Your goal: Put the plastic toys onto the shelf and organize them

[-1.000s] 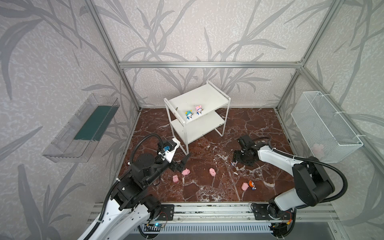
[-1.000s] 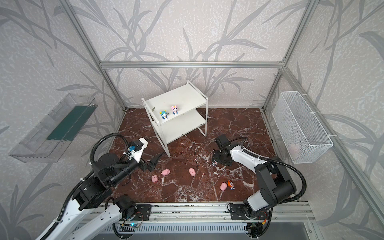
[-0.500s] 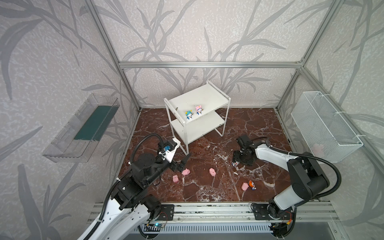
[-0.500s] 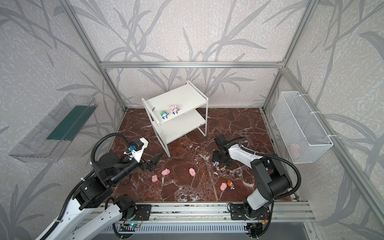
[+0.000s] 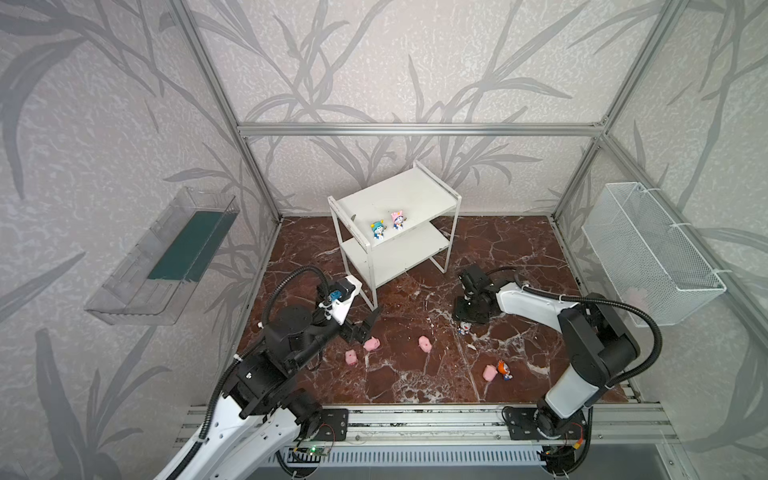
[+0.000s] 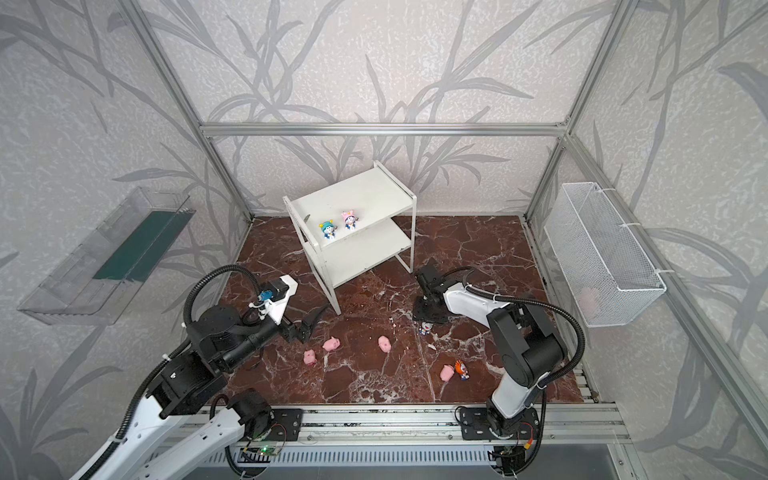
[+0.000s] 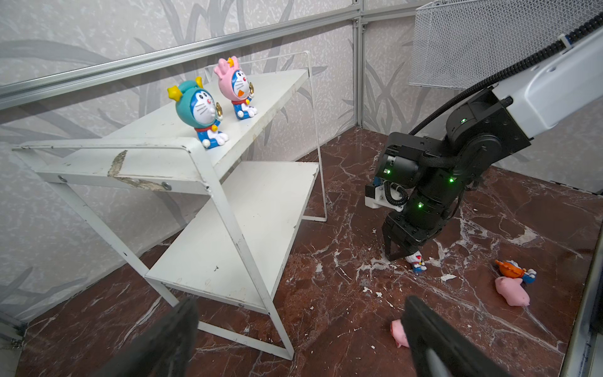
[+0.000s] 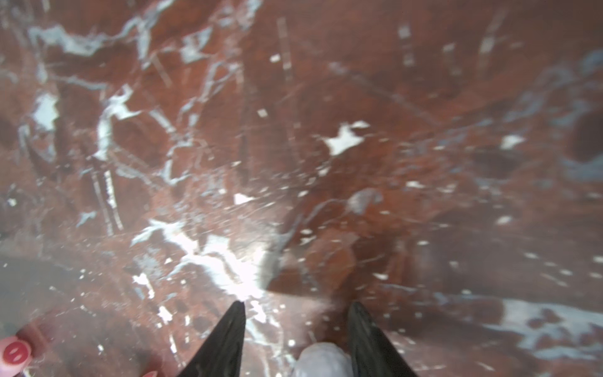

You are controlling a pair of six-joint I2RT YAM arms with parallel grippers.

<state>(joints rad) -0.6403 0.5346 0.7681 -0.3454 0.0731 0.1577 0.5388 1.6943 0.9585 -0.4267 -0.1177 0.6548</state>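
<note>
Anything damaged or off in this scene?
Yes. The shelf has paint chipped off a top-board corner; white flakes litter the floor beside the right gripper; the orange-hat figurine lies toppled beside a pink pig.

White mesh basket [image 5: 636,257] right, clear green-panelled tray [image 5: 137,291] left, red marble floor [image 5: 519,249]

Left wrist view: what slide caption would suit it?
Teal-hat figurine and pink-hat figurine sit atop the shelf; jaws of the right arm straddle a third figurine on the floor.
</note>
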